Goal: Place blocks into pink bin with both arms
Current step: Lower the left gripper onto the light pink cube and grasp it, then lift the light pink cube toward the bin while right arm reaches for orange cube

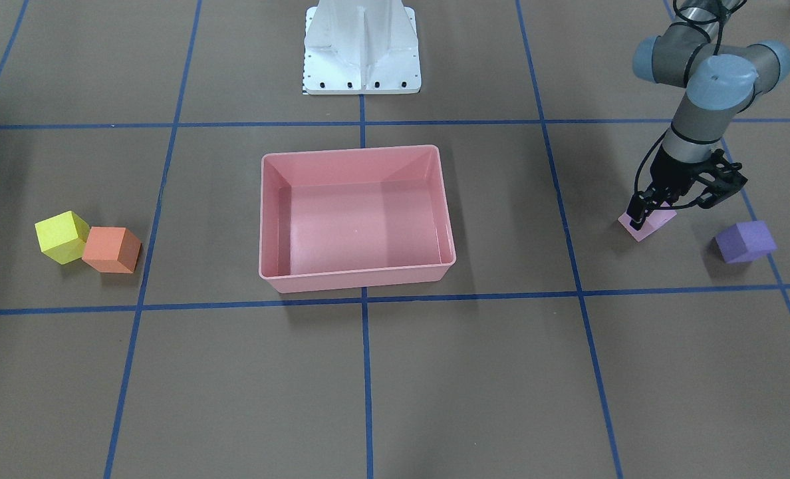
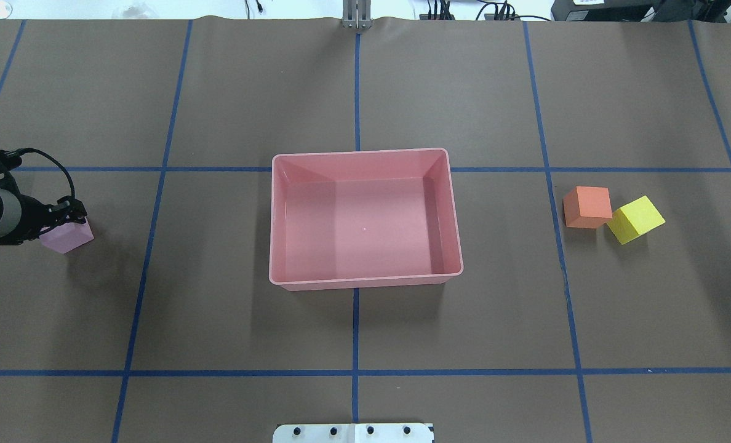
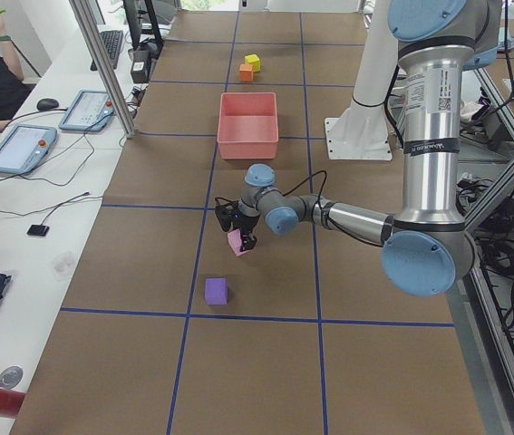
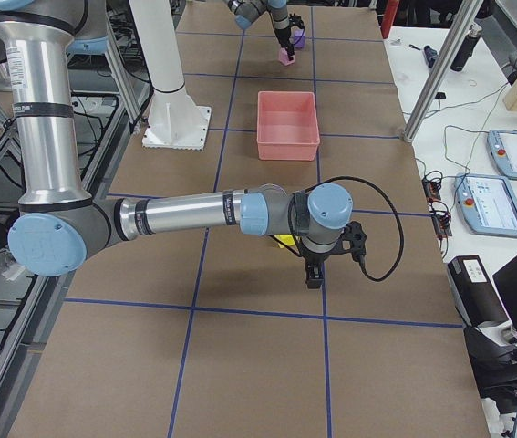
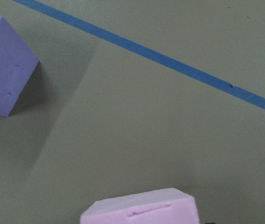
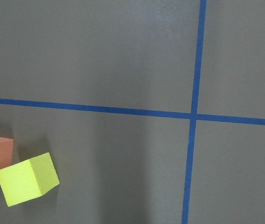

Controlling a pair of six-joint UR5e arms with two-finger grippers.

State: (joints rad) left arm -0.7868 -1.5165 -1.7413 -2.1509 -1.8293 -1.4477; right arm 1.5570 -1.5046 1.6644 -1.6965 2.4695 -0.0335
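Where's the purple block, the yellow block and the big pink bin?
purple block (image 1: 745,241): front-facing view, middle of the cube.
yellow block (image 2: 635,218): overhead view, its top face.
pink bin (image 2: 365,283): overhead view, the outer wall nearest the robot.

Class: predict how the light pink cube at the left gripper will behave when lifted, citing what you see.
The light pink cube looks matte, so it is probably grippy rather than slippery. Small beside the left gripper, it is likely light. Flat faces mean it should not roll, though, tilted as it is, it may pivot between the jaws.
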